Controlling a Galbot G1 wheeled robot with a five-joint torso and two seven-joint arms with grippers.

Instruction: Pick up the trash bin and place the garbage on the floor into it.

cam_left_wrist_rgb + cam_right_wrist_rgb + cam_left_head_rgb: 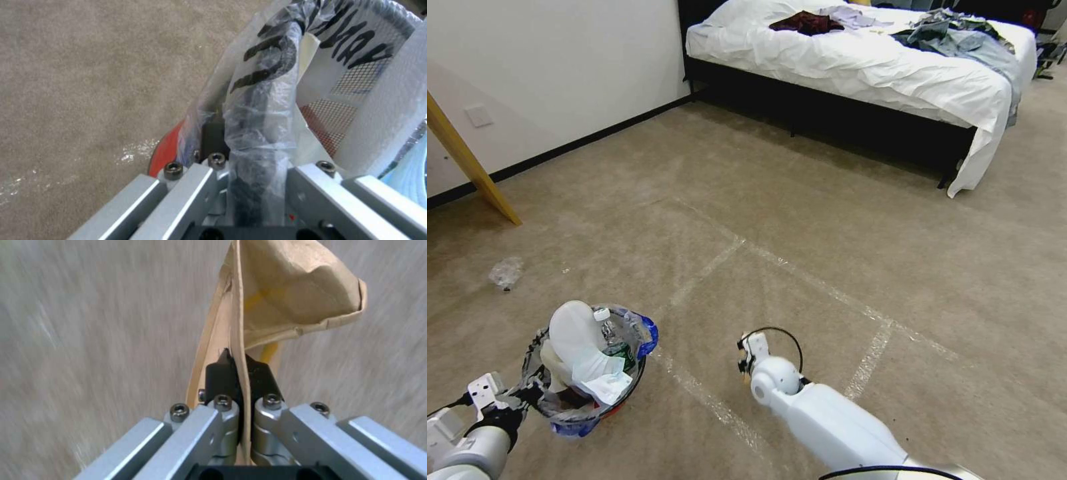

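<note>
The trash bin (590, 373), a small red bucket lined with a clear bag, hangs at the lower left of the head view. It holds a white slipper sole (570, 330), a small clear bottle (608, 328) and crumpled white paper (602, 380). My left gripper (527, 393) is shut on its bag-wrapped rim (262, 110), with the red wall (164, 156) showing beside one finger. My right arm (800, 400) reaches over the carpet beside the bin. Its gripper (238, 360) is shut on a brown paper bag (285, 290) held above the floor. A clear plastic scrap (506, 272) lies on the carpet to the left.
A bed (860, 67) with white sheets and clothes on it stands at the back right. A slanted wooden beam (467, 160) leans by the left wall. Tape lines (827, 290) cross the open beige carpet ahead.
</note>
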